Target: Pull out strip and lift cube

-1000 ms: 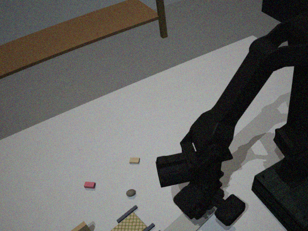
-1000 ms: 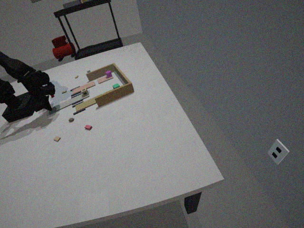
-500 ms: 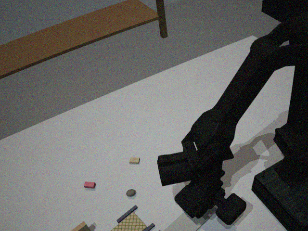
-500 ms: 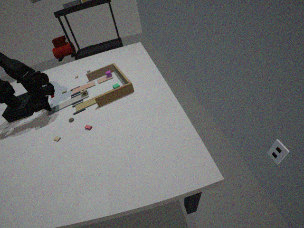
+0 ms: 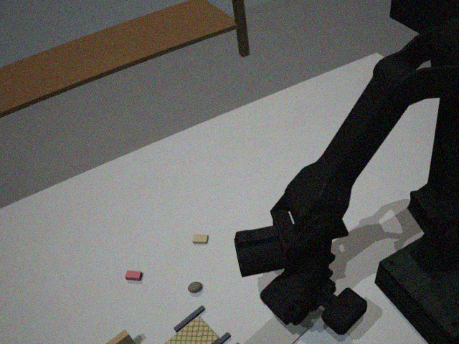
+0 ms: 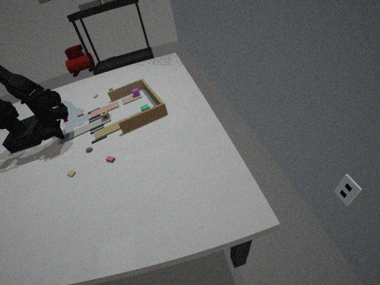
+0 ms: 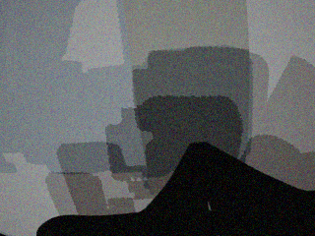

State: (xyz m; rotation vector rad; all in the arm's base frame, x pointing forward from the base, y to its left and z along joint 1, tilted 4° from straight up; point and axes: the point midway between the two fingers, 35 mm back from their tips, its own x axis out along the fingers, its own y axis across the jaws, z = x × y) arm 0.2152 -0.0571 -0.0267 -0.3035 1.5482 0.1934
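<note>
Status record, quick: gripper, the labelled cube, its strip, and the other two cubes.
gripper: fingers shut, low at the grey strip's near end; pinching or pressing, unclear
grey strip: runs from the gripper toward the wooden frame
labelled cube: on grey strip, just outside frame's open end
purple cube: inside frame, on a pink piece
green cube: inside frame
</note>
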